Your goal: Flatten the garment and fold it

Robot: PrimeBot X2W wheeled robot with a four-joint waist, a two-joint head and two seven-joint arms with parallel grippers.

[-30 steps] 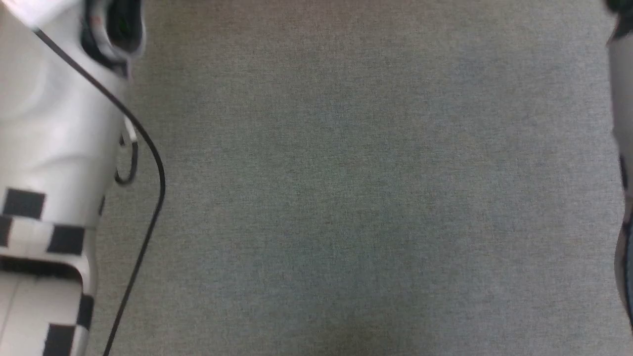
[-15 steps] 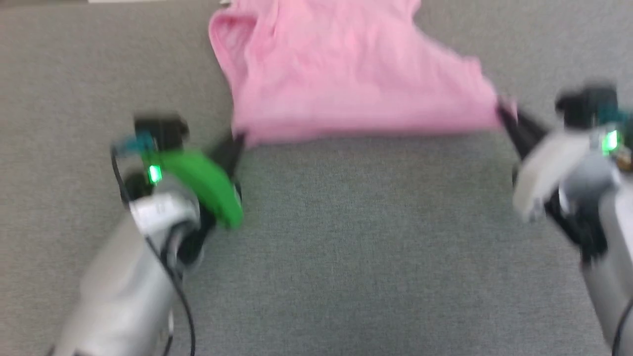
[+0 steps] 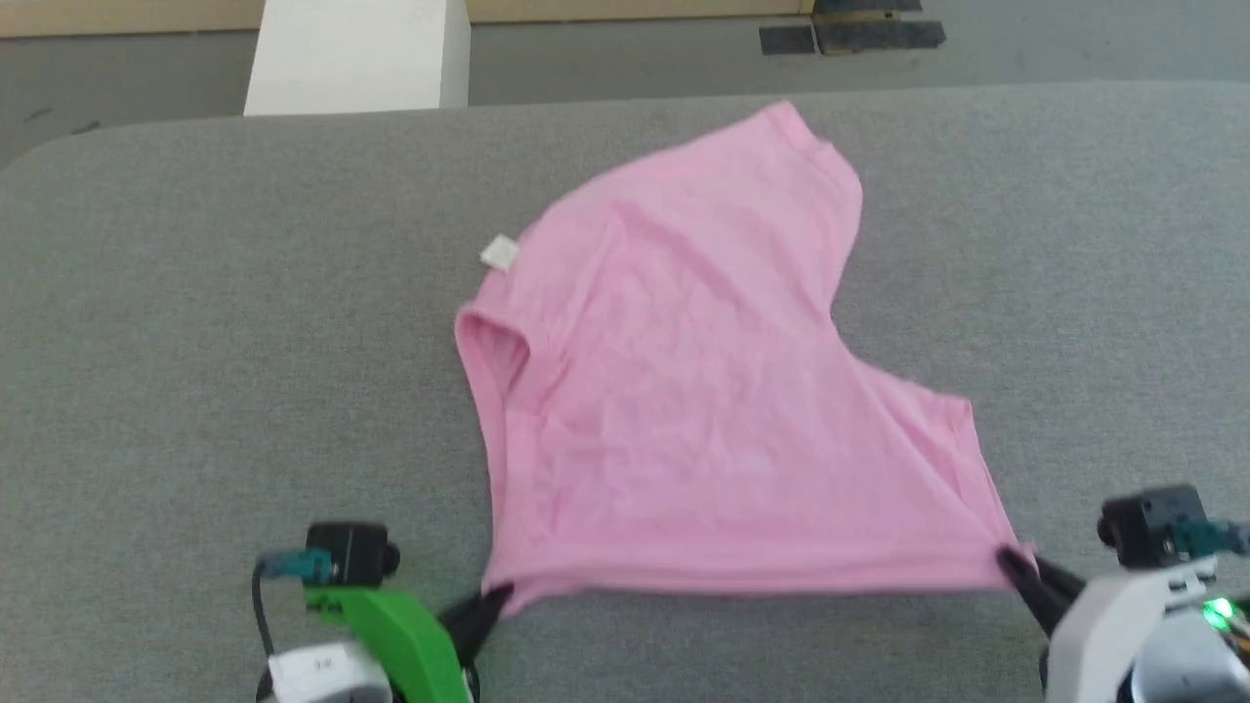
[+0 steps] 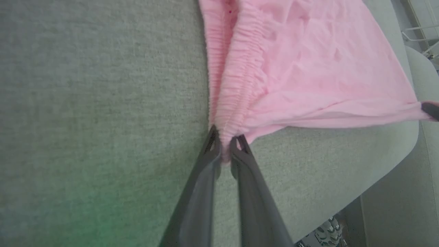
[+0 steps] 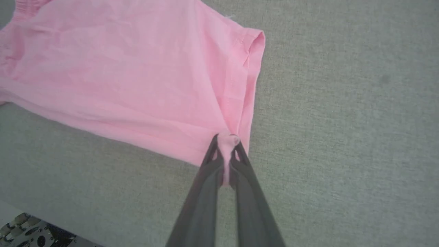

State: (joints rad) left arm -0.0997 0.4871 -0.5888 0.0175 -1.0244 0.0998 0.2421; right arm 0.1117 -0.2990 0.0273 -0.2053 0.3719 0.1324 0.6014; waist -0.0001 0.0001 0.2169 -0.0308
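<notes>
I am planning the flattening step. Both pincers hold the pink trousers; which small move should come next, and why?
Probably pull both slightly toward the robot: the left pincer clamps the waistband corner, the right pincer a hem corner, and the garment lies wrinkled.

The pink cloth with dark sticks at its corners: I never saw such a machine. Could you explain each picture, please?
This is a robot with two arms. The wide picture comes from a camera on its head, looking down at a grey table. On it lies the garment, thin pink trousers with a small white label. The dark sticks are gripper fingers. The other two pictures come from wrist cameras looking along those fingers. The left gripper pinches a corner of the gathered waistband; the right gripper pinches a hemmed corner. The near edge is stretched between them.
</notes>
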